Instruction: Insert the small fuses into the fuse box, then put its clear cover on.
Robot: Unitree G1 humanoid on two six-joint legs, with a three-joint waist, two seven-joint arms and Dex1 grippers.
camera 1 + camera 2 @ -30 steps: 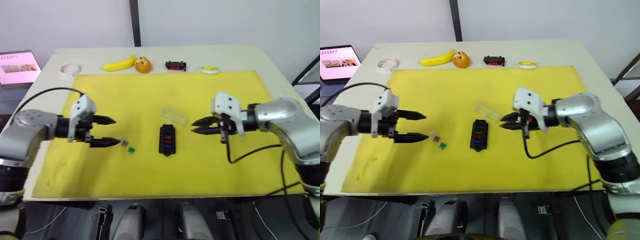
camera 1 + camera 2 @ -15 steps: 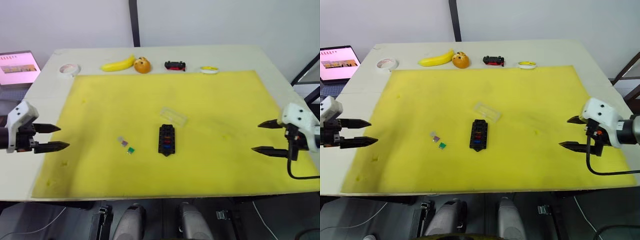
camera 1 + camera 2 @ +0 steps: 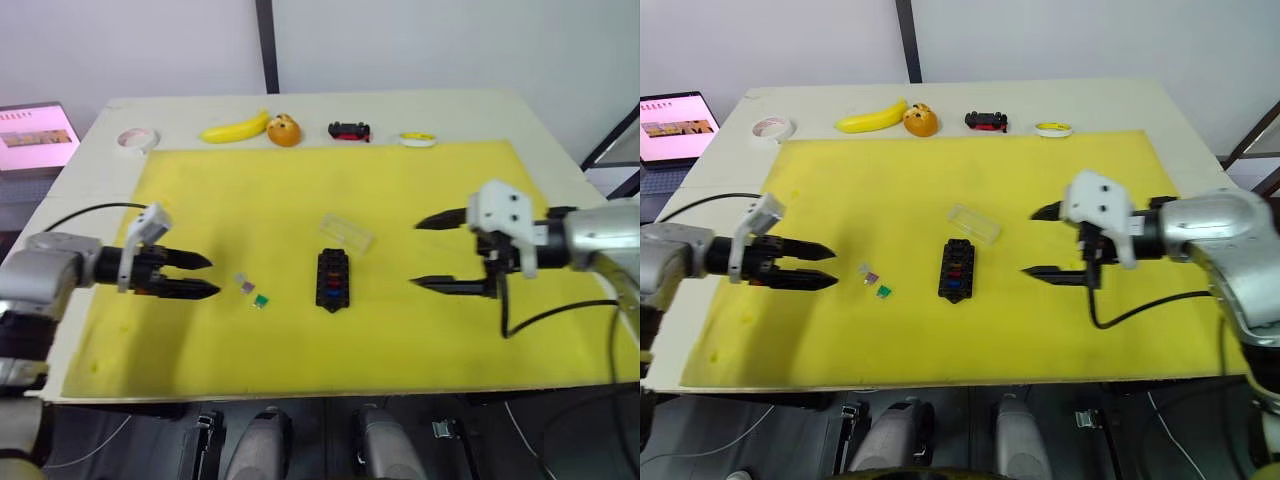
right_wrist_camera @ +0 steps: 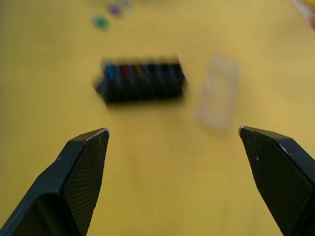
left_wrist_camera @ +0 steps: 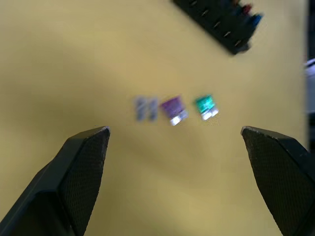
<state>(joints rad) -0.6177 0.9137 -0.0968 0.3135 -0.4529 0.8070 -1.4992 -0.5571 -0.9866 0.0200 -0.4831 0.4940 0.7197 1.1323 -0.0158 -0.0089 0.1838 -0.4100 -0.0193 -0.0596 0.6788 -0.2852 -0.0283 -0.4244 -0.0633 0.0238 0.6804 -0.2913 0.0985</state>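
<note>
**Q:** State of each gripper?

**A:** Left gripper (image 3: 205, 275): fingers parted, nothing held, hovering over the mat (image 3: 200, 190) and aimed at the loose fuses. Right gripper (image 3: 425, 253): fingers spread wide, nothing held, aimed at the box from its right side.

**Q:** Where are the task items?

**A:** Three loose fuses lie in a short row just ahead of the left gripper: grey fuse (image 5: 145, 108), purple fuse (image 5: 173, 109), green fuse (image 5: 205, 106). They sit close together, near the box but apart from it. The box (image 3: 333, 279) rests mid-mat between the grippers; several slots already show red, blue and orange fuses. The cover (image 3: 347, 232) lies flat just behind the box, slightly to its right.

**Q:** Handling properties?

**A:** Judged from appearance: the fuses are light, rigid and tiny, likely to skid or flip on contact. Grip one across its coloured body and keep the metal end free for the slot. The box is stiff and light, and may slide under insertion pressure; brace it by its long sides. The cover is thin, smooth and hard to see against yellow; take it by its long edges.
</note>
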